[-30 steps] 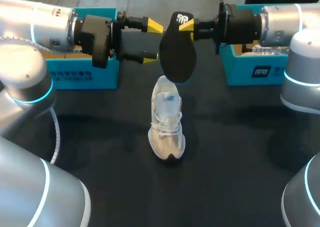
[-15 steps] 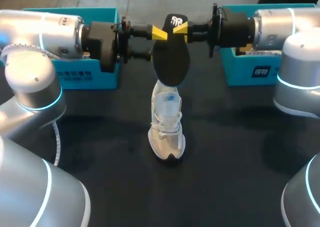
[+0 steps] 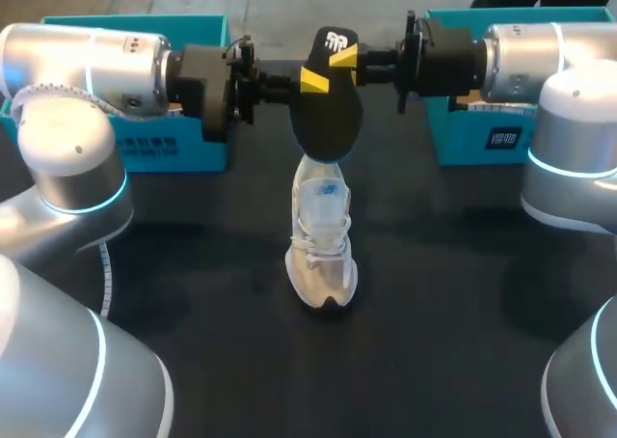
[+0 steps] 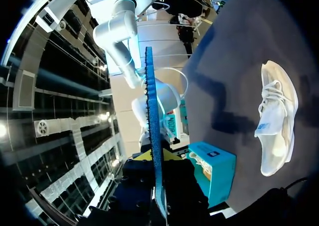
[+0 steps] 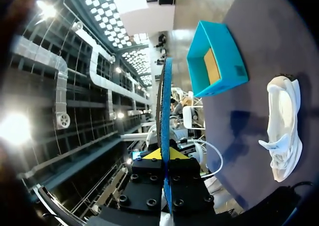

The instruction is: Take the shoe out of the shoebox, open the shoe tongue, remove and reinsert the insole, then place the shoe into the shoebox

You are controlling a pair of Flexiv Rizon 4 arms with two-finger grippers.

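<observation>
Both the left gripper (image 3: 311,78) and right gripper (image 3: 348,59) are clamped on the dark insole (image 3: 328,124), held above the white shoe (image 3: 323,235) on the tabletop (image 3: 193,264), so reinsertion looks next, needing its toe end lowered into the shoe's opening.

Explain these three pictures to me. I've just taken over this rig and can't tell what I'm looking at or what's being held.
This is a robot with two silver arms, the left arm and the right arm, working at a black table. The wide picture comes from a fixed camera above and behind the robot. Each round picture comes from a camera on one wrist, looking along that arm's fingers.

A white lace-up sneaker sits on the table. A turquoise cardboard shoebox is at far left and a second turquoise shoebox at far right.

A flat black insole hangs above the sneaker. The left gripper and the right gripper both pinch it near its upper end.
</observation>
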